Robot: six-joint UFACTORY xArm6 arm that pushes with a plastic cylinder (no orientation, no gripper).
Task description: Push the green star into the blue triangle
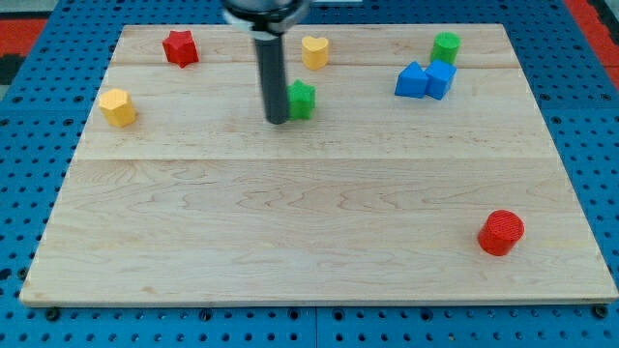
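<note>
The green star [304, 99] lies on the wooden board [309, 232] a little left of the middle, near the view's top. My tip [278, 120] is right against the star's left side, partly covering it. The blue triangle [412, 80] lies to the view's right of the star, touching a blue cube [440, 77] on its right side. The rod rises from the tip toward the view's top.
A green cylinder [446, 46] stands just above the blue cube. A yellow heart [314, 50] lies above the star. A red star [180, 46] is at top left, a yellow hexagon [117, 106] at left, a red cylinder [501, 232] at bottom right.
</note>
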